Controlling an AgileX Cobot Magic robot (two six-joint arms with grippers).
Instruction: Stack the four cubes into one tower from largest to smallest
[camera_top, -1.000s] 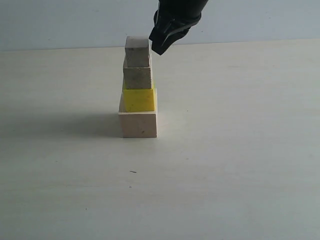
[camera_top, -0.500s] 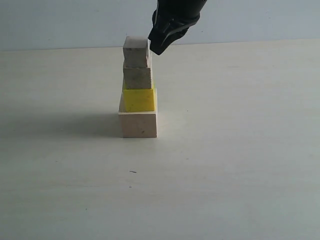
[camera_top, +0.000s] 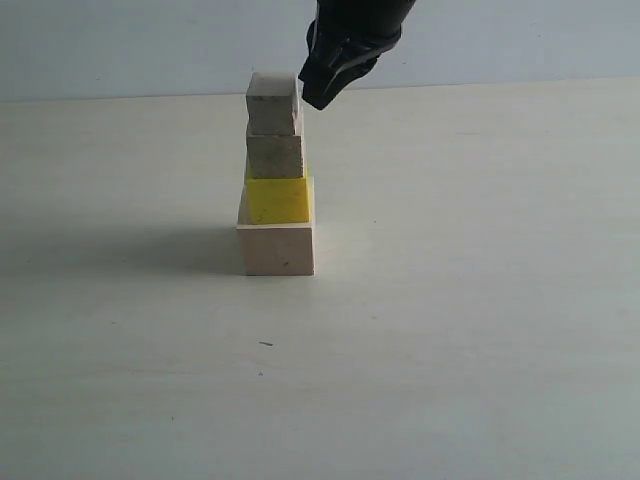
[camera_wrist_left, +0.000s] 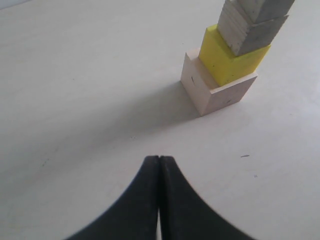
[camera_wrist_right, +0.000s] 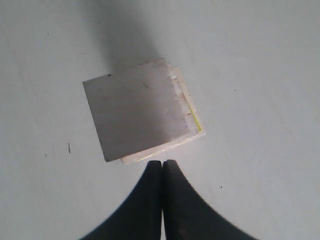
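One tower stands on the pale table (camera_top: 480, 300). Its base is the large pale wooden cube (camera_top: 277, 249) (camera_wrist_left: 220, 92). On that sits the yellow cube (camera_top: 279, 200) (camera_wrist_left: 229, 56), then a bare wooden cube (camera_top: 275, 155) (camera_wrist_left: 250, 31), and the smallest cube (camera_top: 273, 103) (camera_wrist_right: 137, 111) tops it, turned a little askew. My right gripper (camera_top: 315, 95) (camera_wrist_right: 163, 162) hangs shut and empty just beside the top cube's upper right edge. My left gripper (camera_wrist_left: 159, 158) is shut and empty, high over the table and well away from the tower; it does not show in the exterior view.
A pale wall (camera_top: 150, 45) backs the table's far edge. The tower throws a shadow (camera_top: 120, 250) to its left. A small dark speck (camera_top: 265, 344) lies on the table in front of the tower.
The top cube shifted slightly left and askew on the tower. The right gripper stays shut beside it and has barely moved.
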